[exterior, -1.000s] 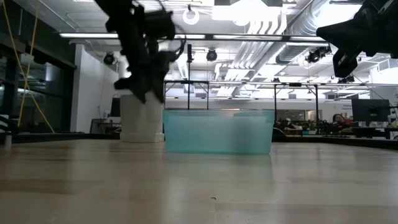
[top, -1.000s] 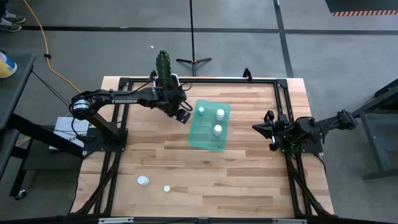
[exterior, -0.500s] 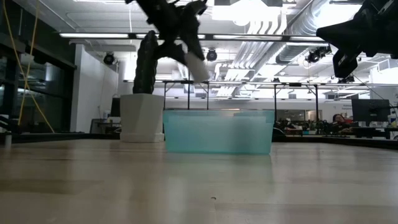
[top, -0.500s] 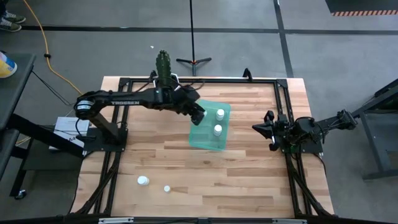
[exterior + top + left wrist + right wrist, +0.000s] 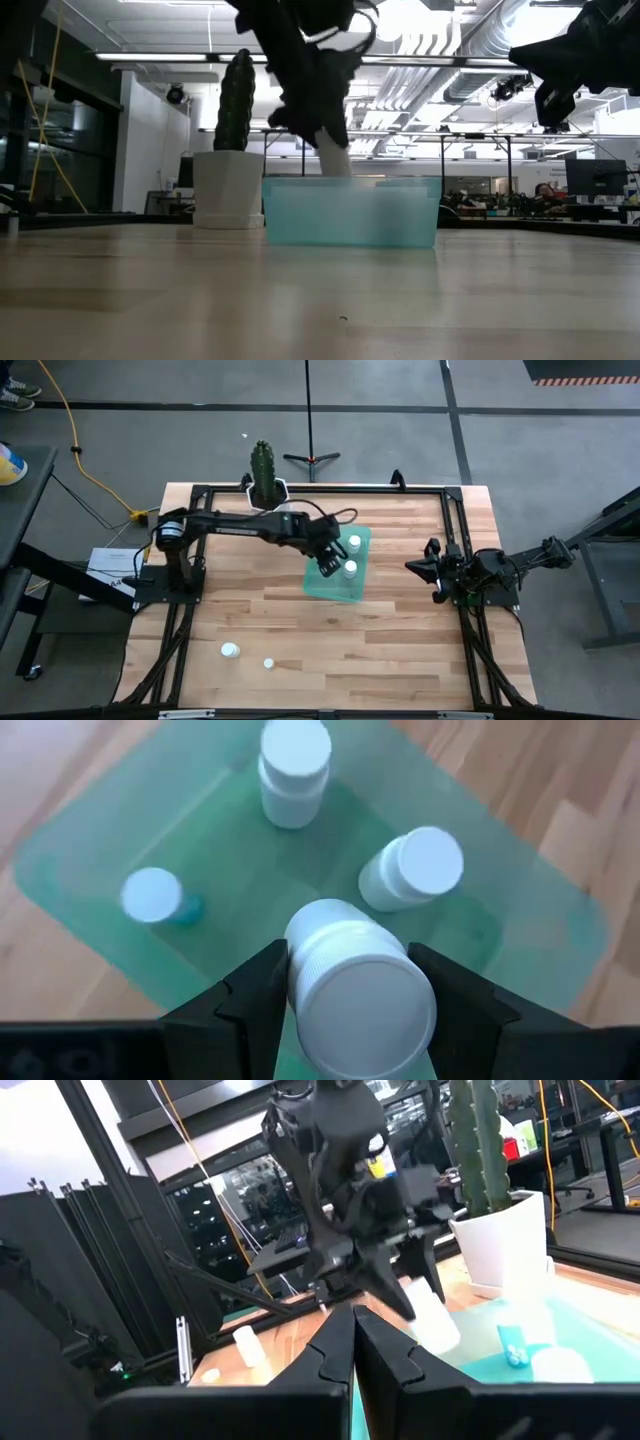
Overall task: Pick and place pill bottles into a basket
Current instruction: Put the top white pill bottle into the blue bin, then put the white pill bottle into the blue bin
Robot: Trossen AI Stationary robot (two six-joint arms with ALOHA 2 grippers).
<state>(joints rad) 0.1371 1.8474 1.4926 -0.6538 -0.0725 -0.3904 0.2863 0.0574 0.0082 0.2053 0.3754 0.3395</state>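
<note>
- The left end effector [image 5: 345, 1010], which a second ago hung beside the cactus pot [image 5: 263, 489], has swung over the teal basket [image 5: 362, 540], clamping a white pill bottle [image 5: 355, 985] between its fingers.
- Three bottles already sit inside the basket; release looks like the next step.
- Two more pill bottles [image 5: 230, 650] wait on the wooden worktop [image 5: 400, 650], well apart from the basket.
- The right end effector [image 5: 437, 573] idles closed at the worktop's right edge.
- Behind: a lit hall with ceiling ducts.
</note>
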